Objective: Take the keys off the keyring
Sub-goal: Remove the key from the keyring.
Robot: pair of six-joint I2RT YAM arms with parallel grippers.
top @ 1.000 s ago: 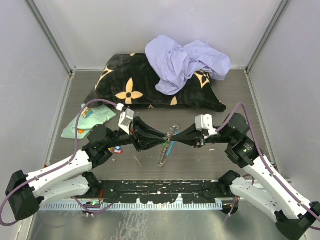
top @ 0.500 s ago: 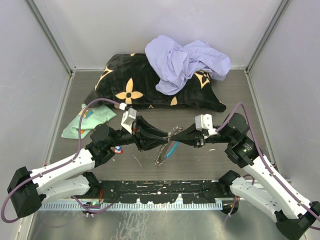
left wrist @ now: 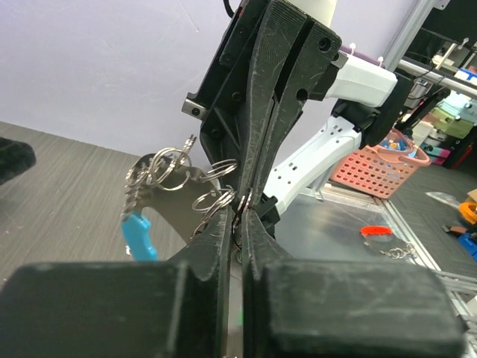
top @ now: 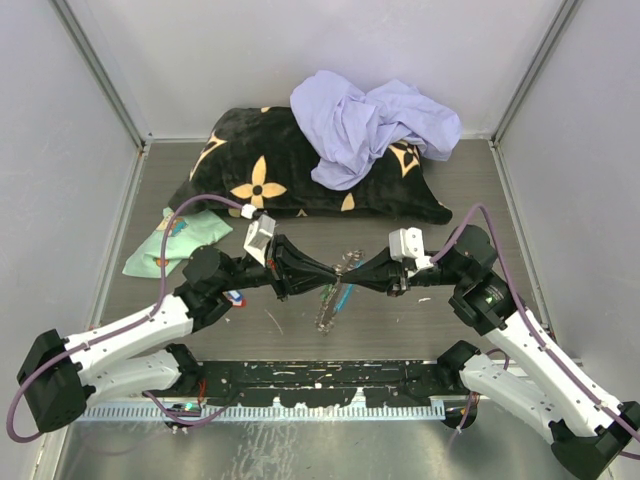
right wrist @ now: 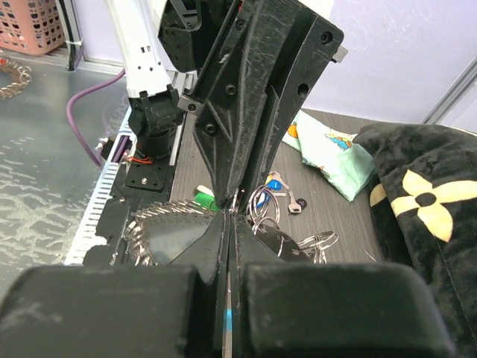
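Top external first: both arms reach in to the middle of the table [top: 470, 190]. The left gripper [top: 330, 271] and right gripper [top: 354, 275] meet tip to tip there, the left coming in from 9 o'clock and the right from 3. The keyring [top: 326, 312] hangs from that meeting point with its chain trailing toward 7 o'clock, and the light-blue crescent [top: 345, 295] sits just at 6 o'clock of the tips. We spot one of the keys [top: 234, 297] lying loose at about 8 o'clock, just beside the left arm. A black pillow [top: 270, 170] with a lilac cloth [top: 375, 120] on it sits at 12, and there's a mint cloth [top: 180, 240] at 10

Left wrist: our own fingers are squeezed down to a thin slit and look pinched on a bit of ring wire at the very tips. A bunch of split rings [left wrist: 168, 168] and the crescent dangle out at 9 to 10 o'clock from there. The right gripper comes down from 12, jaws pressed together at the same spot

Right wrist: the fingers are fully together, nipping the ring cluster at the tips, with rings spilling toward 4 o'clock. More keys lie on the table beyond, a blue-tagged one around 1 o'clock and a green tag hangs with the held keyring at 10
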